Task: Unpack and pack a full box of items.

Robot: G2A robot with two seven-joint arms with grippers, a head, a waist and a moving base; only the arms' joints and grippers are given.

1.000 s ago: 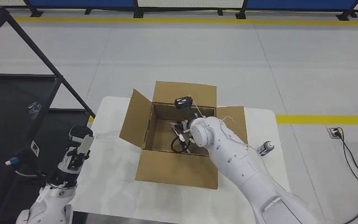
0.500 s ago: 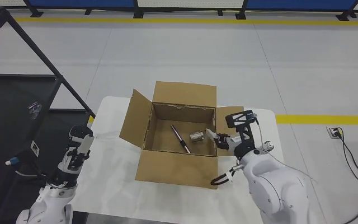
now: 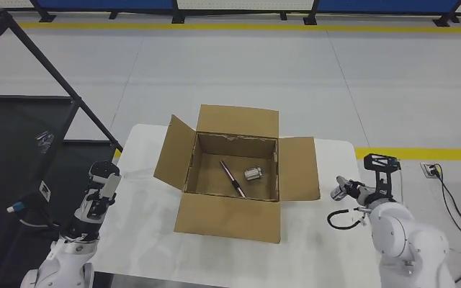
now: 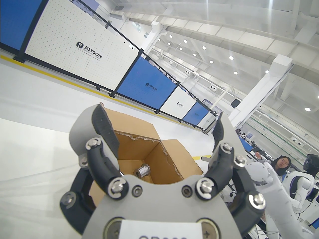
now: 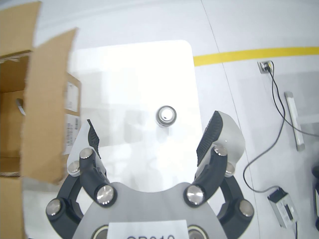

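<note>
Two items lie inside the box (image 3: 227, 216), a thin rod (image 3: 232, 178) and a metal spool (image 3: 253, 173), as I see from the top. My right wrist view adds an upright can (image 5: 166, 116) right of the box, near the right gripper (image 5: 152, 125), which is wide open and empty. The left gripper (image 4: 159, 116), left of the box, likewise gapes empty.

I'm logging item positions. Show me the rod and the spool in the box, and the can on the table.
rod (image 3: 232, 178), top view, middle of its shaft.
spool (image 3: 253, 173), top view, its side.
can (image 5: 166, 116), right wrist view, its top.
</note>
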